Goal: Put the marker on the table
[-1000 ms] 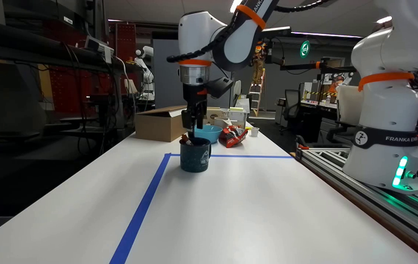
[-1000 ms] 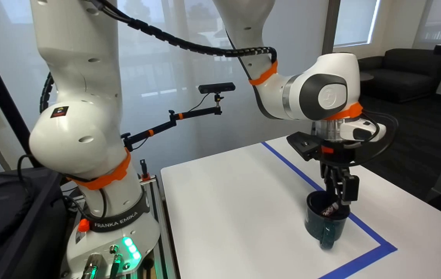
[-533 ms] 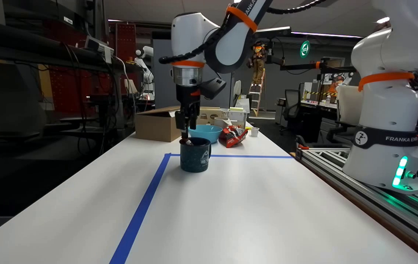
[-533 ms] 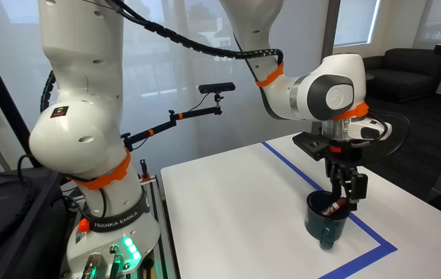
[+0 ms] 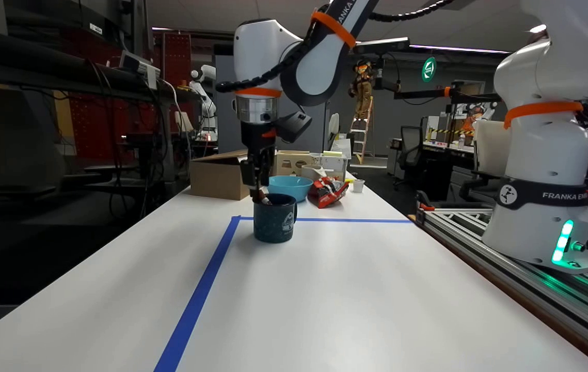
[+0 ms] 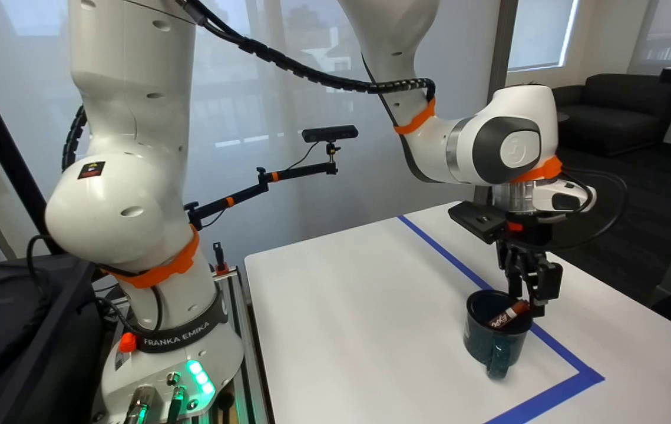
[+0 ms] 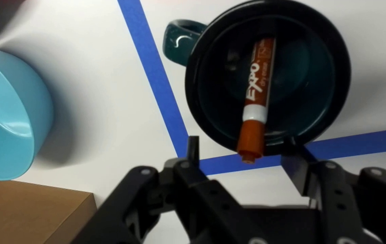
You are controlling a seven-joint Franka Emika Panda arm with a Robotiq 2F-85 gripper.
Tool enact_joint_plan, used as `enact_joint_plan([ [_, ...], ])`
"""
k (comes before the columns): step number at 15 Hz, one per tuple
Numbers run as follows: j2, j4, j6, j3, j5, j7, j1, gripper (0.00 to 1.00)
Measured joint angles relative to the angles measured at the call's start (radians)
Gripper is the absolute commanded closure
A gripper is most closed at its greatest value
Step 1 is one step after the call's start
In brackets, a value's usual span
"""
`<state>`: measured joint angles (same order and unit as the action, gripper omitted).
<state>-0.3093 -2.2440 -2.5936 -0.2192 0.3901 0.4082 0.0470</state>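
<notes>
The marker (image 7: 260, 78), reddish-brown with a white band and an orange-brown cap, leans inside a dark blue-green mug (image 7: 342, 64). Its cap end rests over the rim. It also shows in both exterior views (image 5: 265, 199) (image 6: 506, 316). The mug (image 5: 273, 226) (image 6: 491, 344) stands upright on the white table (image 5: 335, 289) (image 6: 341, 306). My gripper (image 7: 242, 152) is open, its two fingers apart on either side of the marker's cap and not closed on it. In both exterior views the gripper (image 5: 256, 192) (image 6: 527, 303) is at the mug's rim, pointing down.
Blue tape (image 5: 206, 284) marks lines on the table beside the mug. A light blue bowl (image 5: 294, 187) (image 7: 37, 112), a cardboard box (image 5: 221, 178) (image 7: 26, 217), a red bag (image 5: 328, 192) and a small white cup (image 5: 358, 186) stand beyond the mug.
My gripper has moved away from the robot base, from over the mug's opening to the rim by the marker's cap, and slightly lower. The mug has not moved.
</notes>
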Motion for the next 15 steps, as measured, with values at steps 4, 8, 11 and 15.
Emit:
enact_joint_plan([
  [4, -0.003, 0.008, 0.000, 0.003, -0.009, -0.004, 0.000, 0.86],
  [8, -0.003, 0.013, 0.000, 0.005, -0.013, -0.005, -0.002, 0.95],
  [11, -0.003, 0.014, 0.001, 0.005, -0.015, -0.005, -0.004, 0.96],
  [15, 0.006, 0.014, 0.015, 0.002, -0.015, -0.004, -0.005, 0.96],
])
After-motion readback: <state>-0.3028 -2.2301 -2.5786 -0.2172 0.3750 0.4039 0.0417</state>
